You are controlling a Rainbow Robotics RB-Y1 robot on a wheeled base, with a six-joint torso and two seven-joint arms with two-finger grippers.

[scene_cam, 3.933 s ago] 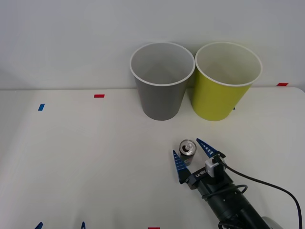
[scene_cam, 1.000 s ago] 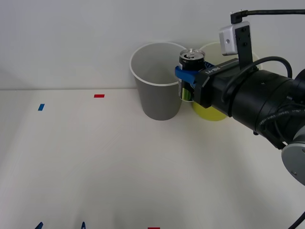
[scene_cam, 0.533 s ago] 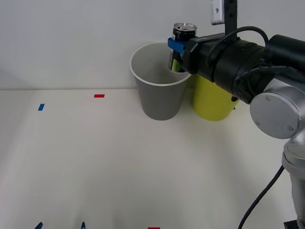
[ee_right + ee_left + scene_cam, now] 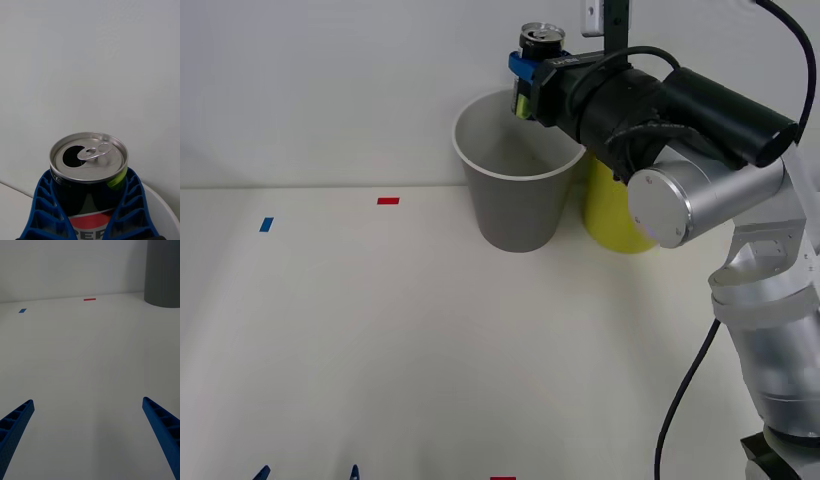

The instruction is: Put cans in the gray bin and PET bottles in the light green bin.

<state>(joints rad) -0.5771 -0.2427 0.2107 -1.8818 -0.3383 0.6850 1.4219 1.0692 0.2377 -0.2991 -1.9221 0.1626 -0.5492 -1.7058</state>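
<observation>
From the front, the right gripper (image 4: 527, 72) clasps the can (image 4: 539, 42) upright above the gray bin (image 4: 518, 170), over its far right rim; the light green bin (image 4: 610, 215) stands just right.

At the right wrist, blue fingers (image 4: 45, 206) hug the can (image 4: 89, 165).

At the left wrist, the left gripper (image 4: 88, 435) hovers spread over the counter (image 4: 86, 352).

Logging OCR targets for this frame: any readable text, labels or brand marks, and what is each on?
"PEP": dark letters cut off at the picture's edge, on the can held in the right gripper.
Small print on the can's dark band under the rim: too small to read.
Light lettering on the right gripper's body in the front view: too blurred to read.
Gray bin, light green bin, red tape mark: no text.
</observation>
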